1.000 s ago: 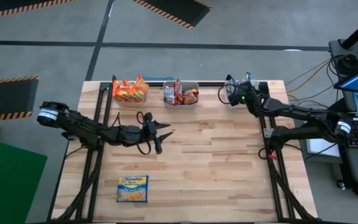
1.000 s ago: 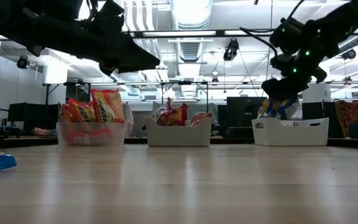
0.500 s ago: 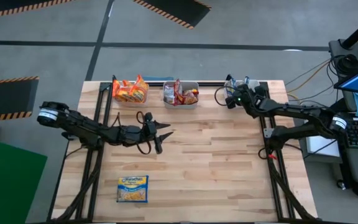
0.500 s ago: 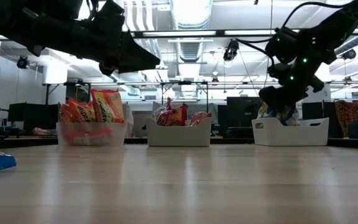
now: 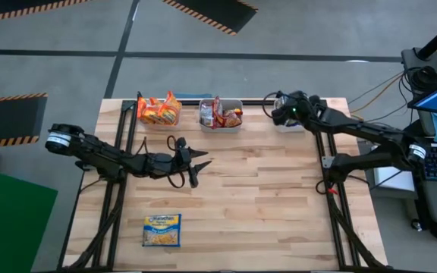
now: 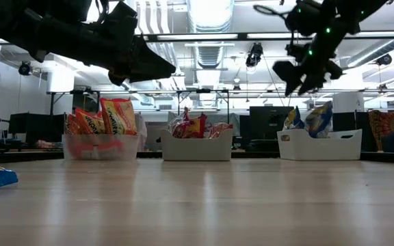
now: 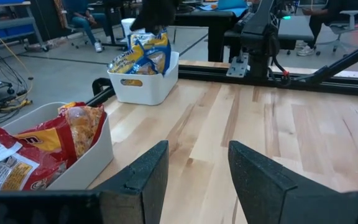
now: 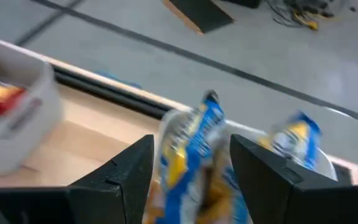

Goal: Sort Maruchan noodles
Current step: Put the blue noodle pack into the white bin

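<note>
Lower left of the high view: last loose blue packet (image 5: 161, 230) lies flat on the table (image 5: 279, 197), below my spread, empty left gripper (image 5: 200, 162), the nearer arm. Right gripper (image 5: 276, 114), spread, hovers over white bin (image 6: 318, 144).

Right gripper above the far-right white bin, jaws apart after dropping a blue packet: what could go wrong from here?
1. The blue-and-yellow crinkly noodle packets stand tall above the rim of the white plastic bin; one could tip out.
2. The right gripper hangs close above them, jaws apart; a low sideways move might snag one.
3. A blue-and-yellow packet lies unsorted near the table's front edge, nearer the open, hovering left gripper; fetching it with the right arm might mean crossing arms.
</note>
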Controlling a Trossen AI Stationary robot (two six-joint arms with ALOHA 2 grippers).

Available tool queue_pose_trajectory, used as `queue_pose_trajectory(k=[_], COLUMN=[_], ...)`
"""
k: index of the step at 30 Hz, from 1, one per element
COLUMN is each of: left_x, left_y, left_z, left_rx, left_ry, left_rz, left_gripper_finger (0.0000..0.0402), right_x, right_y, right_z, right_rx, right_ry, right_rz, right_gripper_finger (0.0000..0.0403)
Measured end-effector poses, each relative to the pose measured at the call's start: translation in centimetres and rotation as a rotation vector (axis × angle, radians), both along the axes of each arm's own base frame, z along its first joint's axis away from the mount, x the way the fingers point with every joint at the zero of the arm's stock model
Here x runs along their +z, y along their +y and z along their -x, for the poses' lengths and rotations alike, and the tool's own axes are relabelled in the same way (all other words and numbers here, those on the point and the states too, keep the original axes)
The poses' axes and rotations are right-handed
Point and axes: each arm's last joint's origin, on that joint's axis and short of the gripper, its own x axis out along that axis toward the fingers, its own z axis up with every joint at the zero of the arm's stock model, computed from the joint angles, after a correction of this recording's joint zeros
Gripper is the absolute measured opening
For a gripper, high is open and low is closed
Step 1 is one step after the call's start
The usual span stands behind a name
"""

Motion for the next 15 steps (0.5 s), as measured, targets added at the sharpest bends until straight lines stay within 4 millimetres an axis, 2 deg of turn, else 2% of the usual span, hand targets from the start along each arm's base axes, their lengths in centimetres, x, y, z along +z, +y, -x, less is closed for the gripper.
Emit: queue_pose_trajectory(k=[10, 15], left_x=[0.0, -0.1], left_y=[0.0, 0.0], left_z=[0.0, 0.0], left_rx=[0.000, 0.000], left_ry=[0.003, 0.004], left_rz=[-0.001, 0.001], left_gripper_finger=[0.0151, 0.0151], right_x=[4.1, 5.3], right_y=[1.5, 1.9], right_z=[-2.5, -3.2], right_rx=[0.149, 0.186], right_ry=[-0.210, -0.280], right_rz=[0.087, 0.136], right_gripper_finger=[0.0203, 0.0203])
